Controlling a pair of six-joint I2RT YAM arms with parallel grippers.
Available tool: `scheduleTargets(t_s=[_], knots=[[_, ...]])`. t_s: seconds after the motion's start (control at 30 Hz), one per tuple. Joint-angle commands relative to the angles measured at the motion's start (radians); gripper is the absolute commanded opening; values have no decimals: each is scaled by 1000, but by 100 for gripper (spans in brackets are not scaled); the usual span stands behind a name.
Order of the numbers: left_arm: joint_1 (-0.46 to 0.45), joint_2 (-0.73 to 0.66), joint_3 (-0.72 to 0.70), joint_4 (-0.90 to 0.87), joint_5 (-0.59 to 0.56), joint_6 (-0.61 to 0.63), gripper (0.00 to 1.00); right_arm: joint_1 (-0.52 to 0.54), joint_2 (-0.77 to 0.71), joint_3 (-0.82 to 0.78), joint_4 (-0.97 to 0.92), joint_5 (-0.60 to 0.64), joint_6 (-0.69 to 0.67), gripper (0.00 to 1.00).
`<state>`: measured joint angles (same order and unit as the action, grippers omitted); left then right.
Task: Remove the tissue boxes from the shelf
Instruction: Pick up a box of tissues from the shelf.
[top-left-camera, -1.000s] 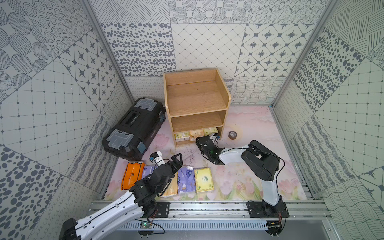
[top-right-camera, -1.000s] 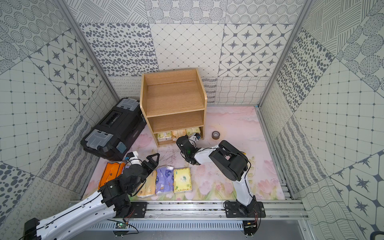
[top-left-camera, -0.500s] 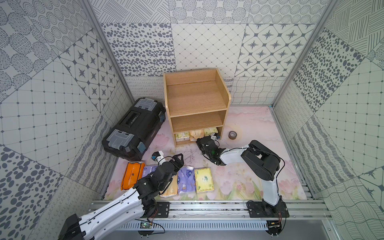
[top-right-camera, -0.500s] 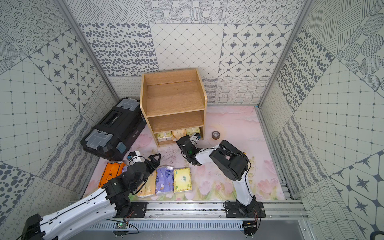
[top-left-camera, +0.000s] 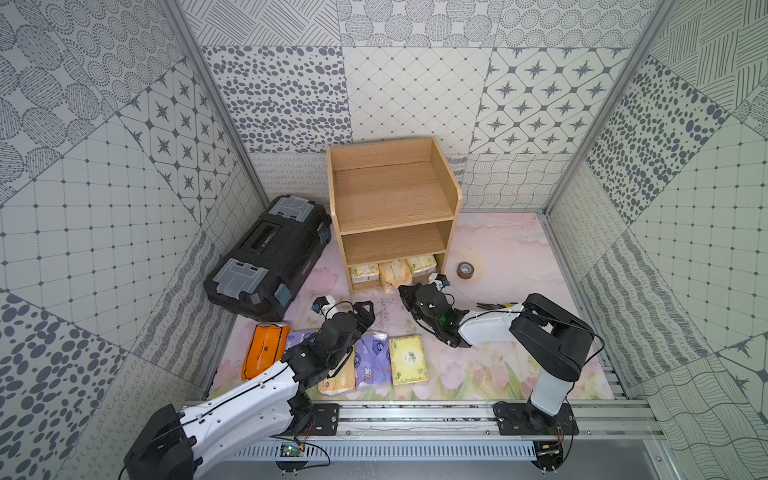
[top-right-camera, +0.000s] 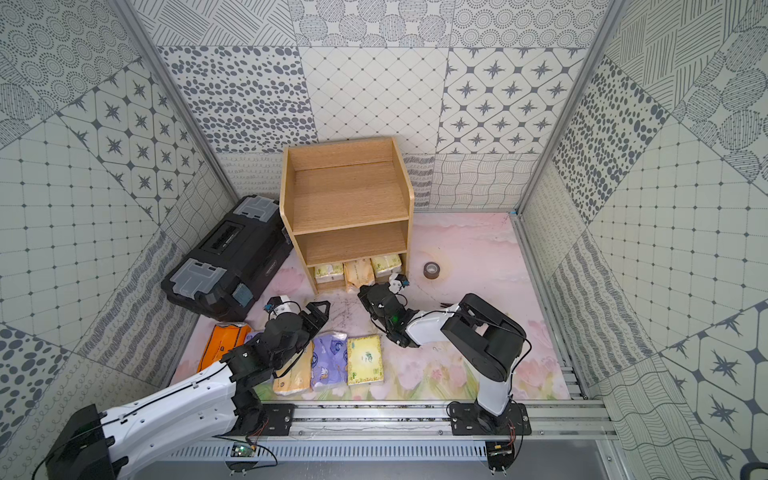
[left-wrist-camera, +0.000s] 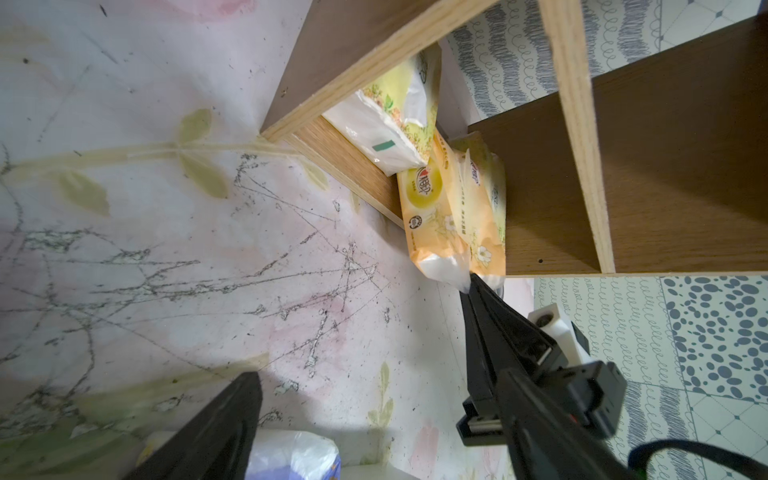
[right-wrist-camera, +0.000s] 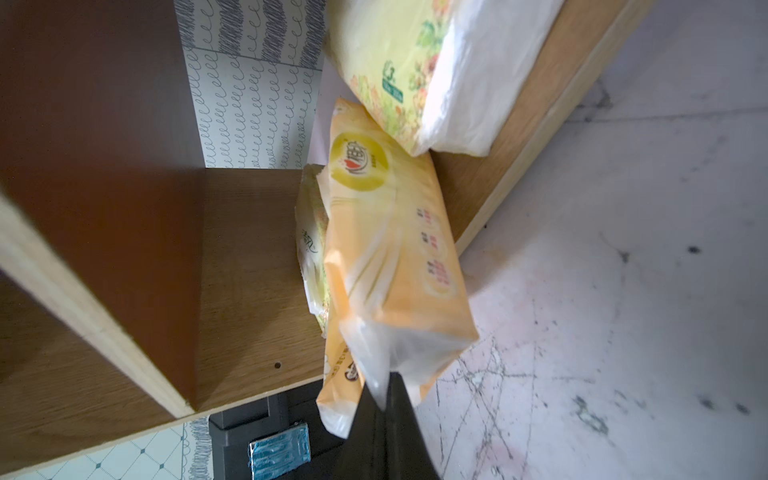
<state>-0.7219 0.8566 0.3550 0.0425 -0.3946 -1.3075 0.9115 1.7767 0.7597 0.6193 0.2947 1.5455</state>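
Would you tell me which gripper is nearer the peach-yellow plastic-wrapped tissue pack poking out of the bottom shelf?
Right. The right gripper is shut on the wrapper end of the peach-yellow tissue pack; the left gripper hangs open over the floor, short of the light-wood shelf.

- peach-yellow pack (right-wrist-camera: 395, 266): red Chinese logo characters in a yellow circle, too blurred to read with certainty.
- pale green-yellow pack (right-wrist-camera: 415, 54), at its 2 o'clock in both top views: a green "3".

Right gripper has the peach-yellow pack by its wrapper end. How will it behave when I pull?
The peach-yellow pack looks soft and light, so it will probably sag and swing. The right gripper pinches only loose film, which may stretch or slip. The pale green pack touching it could drag along.
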Motion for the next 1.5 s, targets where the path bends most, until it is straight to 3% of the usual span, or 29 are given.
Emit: scheduleTargets(t_s=[0.0, 0.4, 0.67, 1.0, 1.47], knots=[[27, 91, 29, 191, 77, -47, 93, 11, -60, -33, 48, -11, -2, 0], [48, 342, 152, 298, 131, -164, 93, 12, -120, -88, 23, -56, -11, 0], [55, 489, 209, 357, 174, -231, 87, 10, -117, -115, 46, -81, 14, 0], [62, 646, 225, 492, 184, -312, 70, 10, -114, -119, 68, -111, 31, 0], [64, 749, 213, 674, 71, -290, 39, 14, -117, -106, 55, -123, 31, 0]])
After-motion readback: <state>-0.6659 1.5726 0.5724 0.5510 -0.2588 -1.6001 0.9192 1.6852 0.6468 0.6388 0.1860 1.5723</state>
